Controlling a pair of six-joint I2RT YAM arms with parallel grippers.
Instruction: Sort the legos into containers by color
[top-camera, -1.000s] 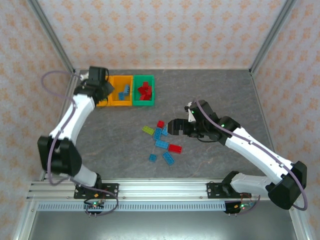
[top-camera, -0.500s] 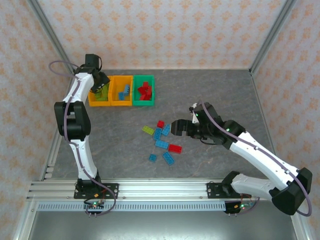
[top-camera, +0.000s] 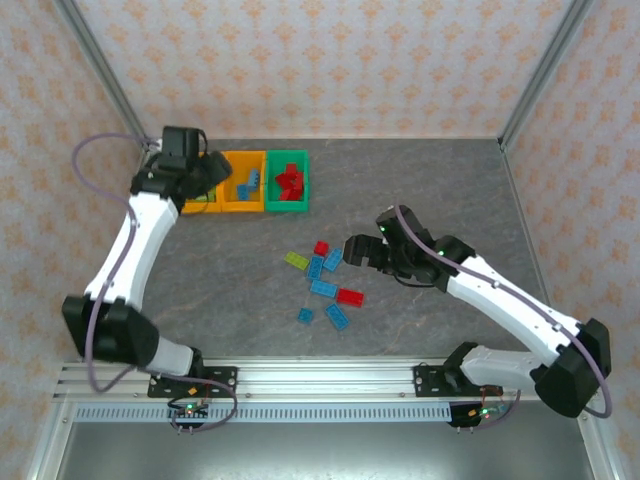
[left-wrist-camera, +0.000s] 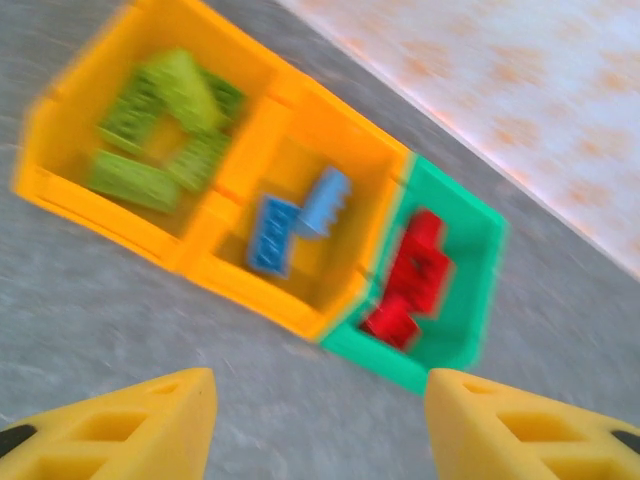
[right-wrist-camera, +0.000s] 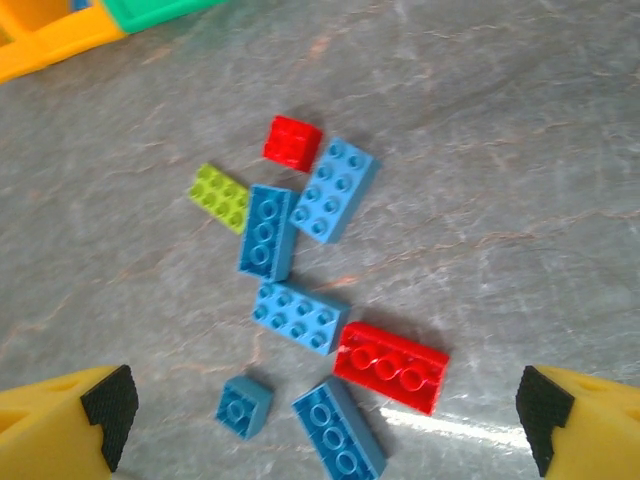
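Left arm: we reach it far forward, elbow bent.
Left gripper: we hold its fingers spread wide, empty.
Right arm: we stretch it forward and leftward.
Right gripper: fingers wide apart, empty.

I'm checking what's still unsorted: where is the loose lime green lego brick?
In the top view, the lime green studded plastic brick lies at the loose pile's left edge, beside a blue brick.

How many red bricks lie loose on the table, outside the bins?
2. A small red brick is the loose one farthest back; a longer red brick lies nearer, to its right. No others seem hidden.
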